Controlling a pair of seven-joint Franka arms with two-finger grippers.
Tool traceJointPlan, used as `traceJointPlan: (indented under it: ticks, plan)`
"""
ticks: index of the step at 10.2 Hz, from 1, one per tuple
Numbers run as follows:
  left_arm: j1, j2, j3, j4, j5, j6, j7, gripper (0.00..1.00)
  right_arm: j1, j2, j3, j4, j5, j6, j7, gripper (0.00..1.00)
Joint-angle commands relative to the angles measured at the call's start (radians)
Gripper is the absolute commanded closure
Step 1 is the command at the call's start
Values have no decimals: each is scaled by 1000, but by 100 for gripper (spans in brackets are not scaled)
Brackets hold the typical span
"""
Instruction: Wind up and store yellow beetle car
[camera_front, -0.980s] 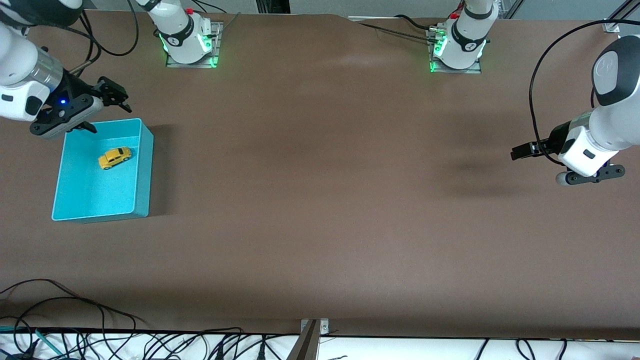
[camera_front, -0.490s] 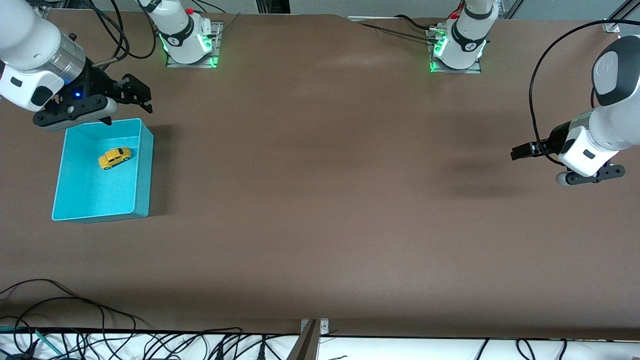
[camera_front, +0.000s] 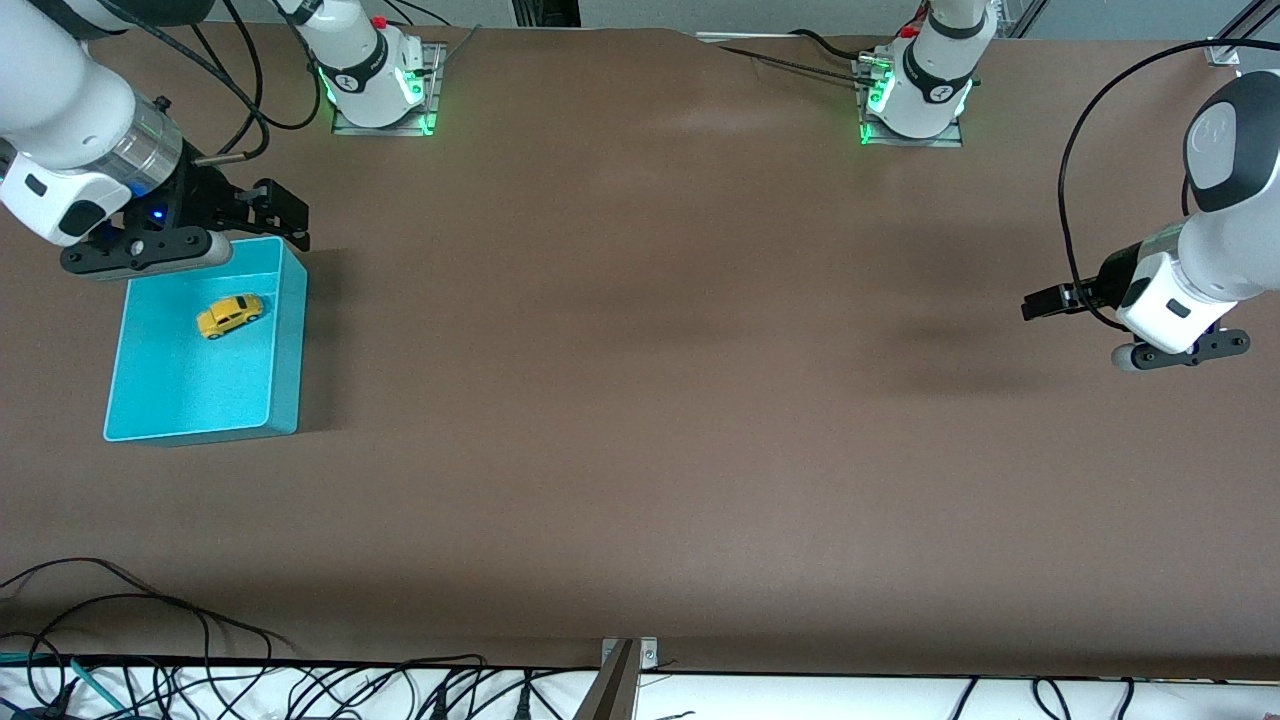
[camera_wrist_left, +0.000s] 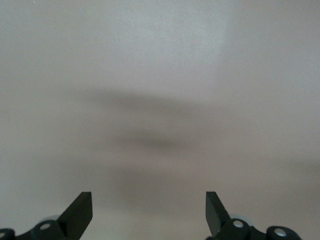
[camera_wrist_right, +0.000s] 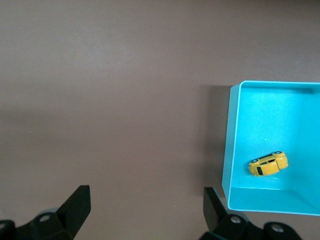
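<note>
With the yellow beetle car resting in the teal bin, we hold the right gripper, fingers released and empty, high above the rim, while the left gripper waits, fingers likewise released.

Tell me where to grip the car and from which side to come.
Grip the car across its two long flanks, coming straight down from above. It sits on its wheels inside the bin, whose walls block any sideways approach, and the narrow body fits between open fingers. It lies at an angle to the walls, so turn the wrist to match. The right gripper, open over the bin's corner, is closest.
</note>
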Motion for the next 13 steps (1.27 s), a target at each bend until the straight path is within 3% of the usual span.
traceJointPlan:
  ticks: [1,13]
  plan:
    - [1,5,-6,22,-13,-22,18,0,30,19,-12,42,-33,-29,60,0]
    - [3,5,-5,25,-13,-32,17,0,24,32,-15,43,-33,-40,45,0]
